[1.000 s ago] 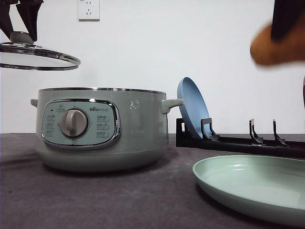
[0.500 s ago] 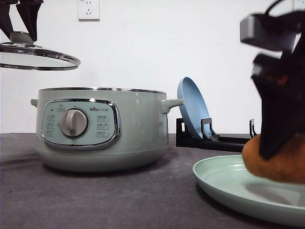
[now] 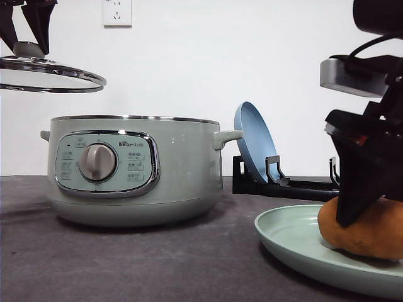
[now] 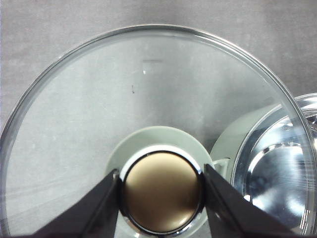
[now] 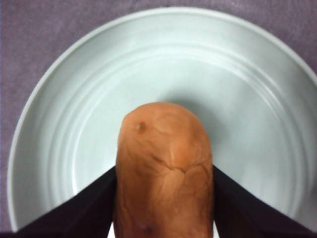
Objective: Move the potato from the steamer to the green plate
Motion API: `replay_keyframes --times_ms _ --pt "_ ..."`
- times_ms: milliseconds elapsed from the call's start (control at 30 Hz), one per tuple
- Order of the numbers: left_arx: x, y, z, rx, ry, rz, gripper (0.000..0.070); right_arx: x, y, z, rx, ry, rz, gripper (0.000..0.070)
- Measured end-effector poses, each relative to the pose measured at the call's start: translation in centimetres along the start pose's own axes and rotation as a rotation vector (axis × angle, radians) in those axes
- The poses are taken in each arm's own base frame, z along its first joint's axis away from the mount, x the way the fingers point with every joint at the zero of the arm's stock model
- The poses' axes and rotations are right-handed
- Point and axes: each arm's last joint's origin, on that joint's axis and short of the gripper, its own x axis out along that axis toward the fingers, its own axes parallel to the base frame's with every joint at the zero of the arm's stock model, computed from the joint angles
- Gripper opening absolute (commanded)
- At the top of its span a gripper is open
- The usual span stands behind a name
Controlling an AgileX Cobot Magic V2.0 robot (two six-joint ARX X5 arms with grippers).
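Since half a second ago we have lowered our right gripper (image 3: 365,207), still pinching the matte orange-brown oval potato (image 3: 362,233), until it rests on the wide pale mint-green plate (image 3: 296,242) at the front view's lower right. Its cracked long axis runs straight out between our fingers (image 5: 89,208), so opening should free it. Upper left, our left gripper (image 4: 161,191) stays clamped on the glass lid (image 3: 56,75), beside the open sage-green steamer (image 3: 135,170).

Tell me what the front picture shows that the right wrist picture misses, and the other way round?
Front picture alone: the pale sage-green steamer pot, its glass lid held up in the left fingers, and a blue plate standing in a black rack. Right wrist picture alone: the cracks and dark spots on the potato's skin, seen from above. Both: the orange-brown potato between the right fingers on the round mint-green plate.
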Motion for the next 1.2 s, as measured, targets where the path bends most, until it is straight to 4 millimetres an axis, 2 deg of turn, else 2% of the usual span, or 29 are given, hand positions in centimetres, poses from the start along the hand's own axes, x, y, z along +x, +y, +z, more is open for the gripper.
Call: replay_keyframes --times_ms 200,367,467,567,700,833,900,1000,1100,1200 --pt "0.0 0.0 0.0 0.0 0.0 0.0 0.0 0.3 -0.1 0.1 -0.02 0.009 0.007 0.0295" --pt "0.0 0.0 0.0 0.0 0.0 0.0 0.0 0.3 -0.1 0.1 -0.024 0.01 0.01 0.0512" --pt "0.0 0.0 0.0 0.0 0.0 0.0 0.0 0.2 -0.1 0.1 -0.025 0.014 0.011 0.0551" --pt "0.0 0.0 0.0 0.0 0.0 0.0 0.0 -0.8 0.1 0.9 -0.024 0.024 0.009 0.0551" --pt "0.0 0.0 0.0 0.0 0.0 0.0 0.0 -4.8 1.0 3.7 -0.027 -0.039 0.025 0.0551" --pt "0.0 0.0 0.0 0.0 0.001 0.0 0.0 -10.3 1.8 5.6 -0.04 -0.1 0.041 0.0556" --pt "0.0 0.0 0.0 0.0 0.001 0.0 0.0 -13.2 2.0 6.2 -0.05 -0.136 0.049 0.0581" --pt "0.0 0.0 0.0 0.0 0.001 0.0 0.0 -17.5 2.2 6.3 -0.058 -0.221 0.069 0.0648" --pt "0.0 0.0 0.0 -0.001 0.001 0.0 0.0 -21.6 2.2 5.5 -0.063 -0.322 0.093 0.0657" --pt "0.0 0.0 0.0 -0.003 0.005 0.0 0.0 -24.6 1.9 3.9 -0.068 -0.396 0.11 0.0657"
